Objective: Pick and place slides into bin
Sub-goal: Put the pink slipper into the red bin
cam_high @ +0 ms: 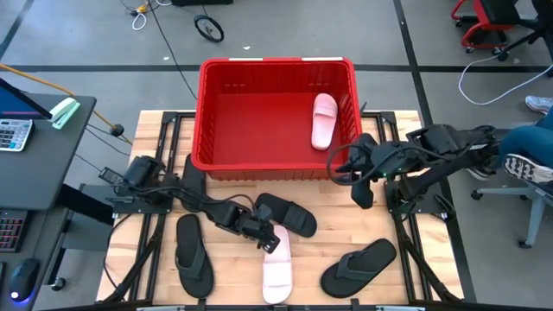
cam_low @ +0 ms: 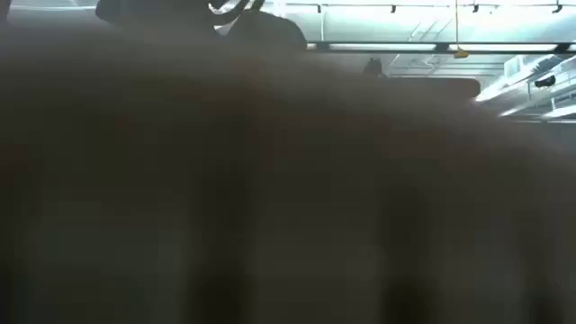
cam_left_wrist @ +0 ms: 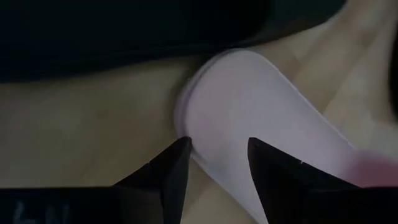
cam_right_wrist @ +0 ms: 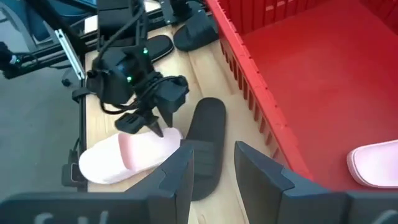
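Along the near edge of the wooden table (cam_high: 233,275) lie three slides: a black flip-flop (cam_high: 193,257) at left, a pale pink slide (cam_high: 277,271) in the middle, and a second black flip-flop (cam_high: 358,268) at right. The left gripper (cam_high: 270,239) is down at the far end of the pink slide; in its wrist view the fingers (cam_left_wrist: 171,168) stand narrowly apart with that slide's rim between them, apparently touching but not clamped. Just beyond lies a black broad-strap slide (cam_high: 288,214). The right gripper (cam_high: 335,164) hovers by the red bin's (cam_high: 207,112) near right corner, its fingers (cam_right_wrist: 180,171) slightly apart and holding nothing. Another pink slide (cam_high: 324,120) lies inside the bin at its right side. The low view is blocked by something dark.
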Tool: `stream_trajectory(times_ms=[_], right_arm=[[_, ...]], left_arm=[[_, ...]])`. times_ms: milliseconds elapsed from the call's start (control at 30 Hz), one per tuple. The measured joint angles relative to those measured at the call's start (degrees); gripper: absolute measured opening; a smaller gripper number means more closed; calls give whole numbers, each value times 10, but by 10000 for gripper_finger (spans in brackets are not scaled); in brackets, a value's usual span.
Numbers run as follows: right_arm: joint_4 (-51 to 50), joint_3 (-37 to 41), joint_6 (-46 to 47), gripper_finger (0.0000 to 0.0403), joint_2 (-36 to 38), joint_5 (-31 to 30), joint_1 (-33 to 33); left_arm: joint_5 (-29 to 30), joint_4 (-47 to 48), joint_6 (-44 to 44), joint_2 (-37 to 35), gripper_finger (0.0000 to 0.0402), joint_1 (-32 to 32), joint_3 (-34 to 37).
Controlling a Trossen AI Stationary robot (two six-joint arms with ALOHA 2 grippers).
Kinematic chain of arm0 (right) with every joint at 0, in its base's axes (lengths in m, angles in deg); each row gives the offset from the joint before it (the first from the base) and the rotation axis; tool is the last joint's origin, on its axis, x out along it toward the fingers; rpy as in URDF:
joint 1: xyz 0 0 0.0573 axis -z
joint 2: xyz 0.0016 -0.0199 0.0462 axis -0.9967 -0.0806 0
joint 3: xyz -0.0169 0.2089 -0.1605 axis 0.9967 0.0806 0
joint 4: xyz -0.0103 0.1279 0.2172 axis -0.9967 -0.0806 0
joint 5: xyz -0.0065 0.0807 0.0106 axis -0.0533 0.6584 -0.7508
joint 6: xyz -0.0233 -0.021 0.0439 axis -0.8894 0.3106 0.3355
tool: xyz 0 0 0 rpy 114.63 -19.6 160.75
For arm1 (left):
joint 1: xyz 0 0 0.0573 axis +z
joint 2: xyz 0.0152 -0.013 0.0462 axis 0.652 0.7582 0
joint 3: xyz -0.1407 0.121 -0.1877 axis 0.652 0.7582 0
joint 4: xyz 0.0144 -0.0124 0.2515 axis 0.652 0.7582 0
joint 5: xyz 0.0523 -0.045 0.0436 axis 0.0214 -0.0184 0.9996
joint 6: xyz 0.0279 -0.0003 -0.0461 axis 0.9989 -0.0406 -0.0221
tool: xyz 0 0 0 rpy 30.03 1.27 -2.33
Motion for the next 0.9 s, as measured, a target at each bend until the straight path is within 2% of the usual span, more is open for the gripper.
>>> stream_trajectory(times_ms=[333,600,700,833,900], right_arm=[[0,0,-7,121,-1,0,-20],[0,0,-13,121,-1,-2,-21],[0,0,-13,121,-1,-2,-21],[0,0,-13,121,-1,-1,-21],[0,0,-13,121,-1,-1,-21]], left_arm=[[26,0,-5,3,172,16,2],[18,-1,-4,5,165,25,2],[-3,-3,-5,5,129,26,2],[-20,-2,-9,4,34,23,2],[-39,-2,-24,3,19,24,2]])
